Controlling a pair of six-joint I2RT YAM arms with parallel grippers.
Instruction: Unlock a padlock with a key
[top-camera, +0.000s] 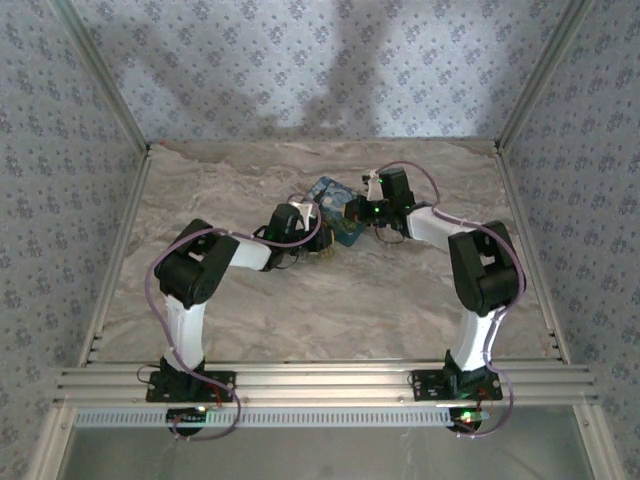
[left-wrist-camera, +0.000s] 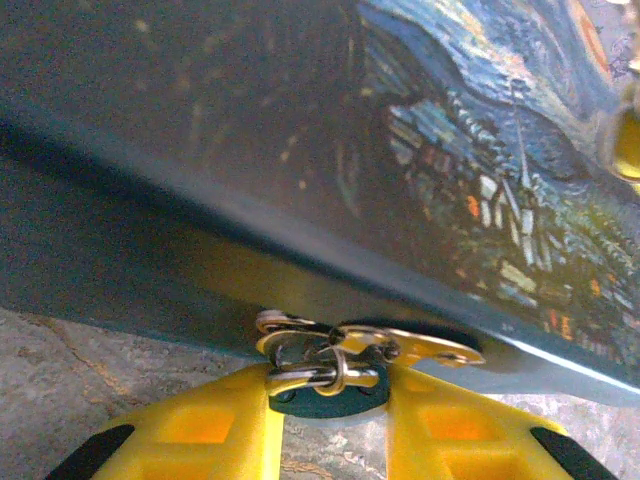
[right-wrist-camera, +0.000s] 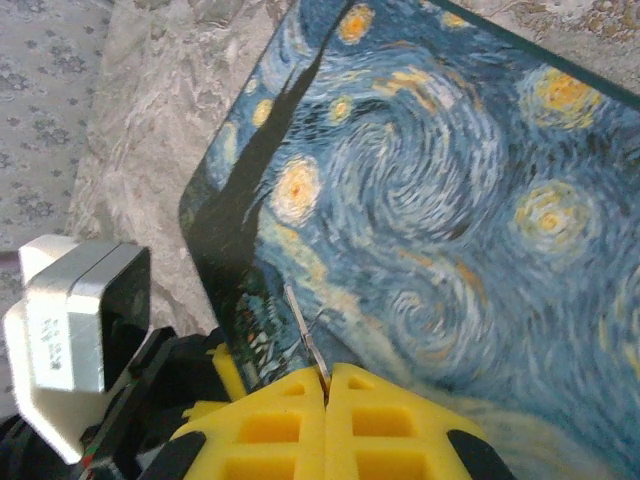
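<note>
The padlock (left-wrist-camera: 322, 402), a tiny dark blue-grey lock, hangs by its silver shackle from the metal hasp (left-wrist-camera: 420, 347) on the front of the starry-night tin (left-wrist-camera: 480, 180). My left gripper (left-wrist-camera: 330, 385) has its yellow fingers pressed against both sides of the lock body. My right gripper (right-wrist-camera: 327, 375) is shut on a thin silver key (right-wrist-camera: 303, 325), whose blade points out over the tin's painted lid (right-wrist-camera: 450, 200). From above, the tin (top-camera: 333, 213) lies mid-table with the left gripper (top-camera: 318, 247) at its near-left edge and the right gripper (top-camera: 357, 211) at its right.
The marble tabletop (top-camera: 350, 300) is bounded by patterned walls and aluminium posts (top-camera: 525, 95). A slotted rail (top-camera: 320, 380) runs along the near edge at the arm bases. The left arm's wrist camera housing (right-wrist-camera: 85, 315) sits close beside the right fingers.
</note>
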